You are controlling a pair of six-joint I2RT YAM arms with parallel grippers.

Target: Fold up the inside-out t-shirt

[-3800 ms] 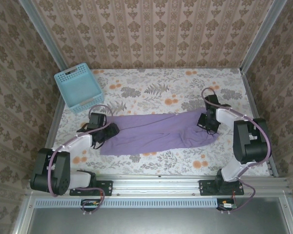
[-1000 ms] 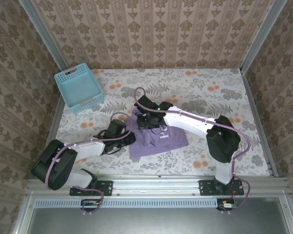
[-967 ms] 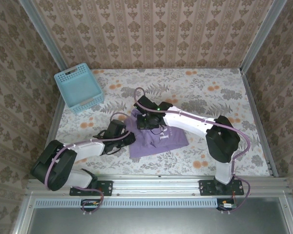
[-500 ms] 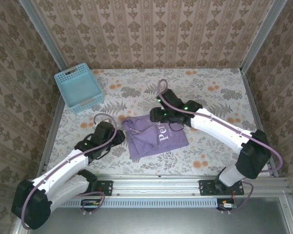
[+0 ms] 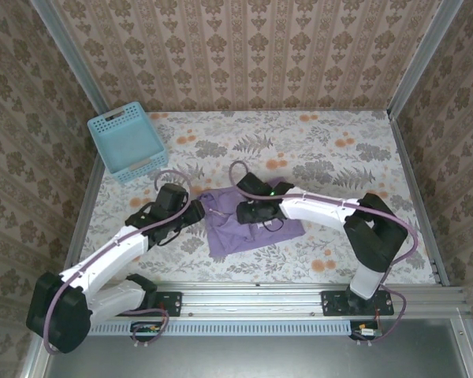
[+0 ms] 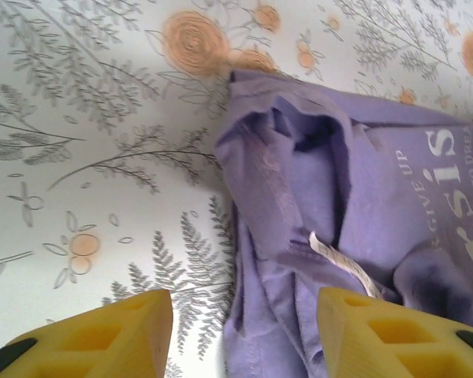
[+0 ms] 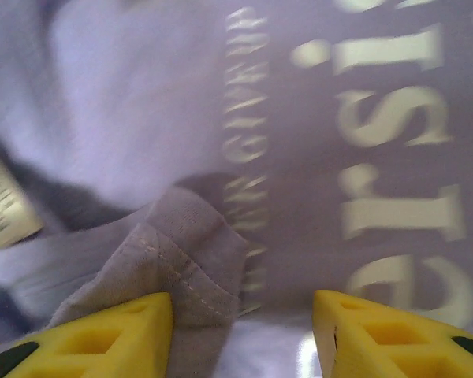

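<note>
Basket [image 5: 126, 146] well apart from t-shirt [image 5: 225, 236]

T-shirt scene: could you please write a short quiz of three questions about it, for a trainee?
1. True or false: the t-shirt lies inside the basket.
2. Choose one. The left pincer is: A) shut on cloth, B) open, C) shut on nothing.
3. Fill in: the lettering on the t-shirt is ____ in colour.
Key: 1 false; 2 B; 3 white.
</note>
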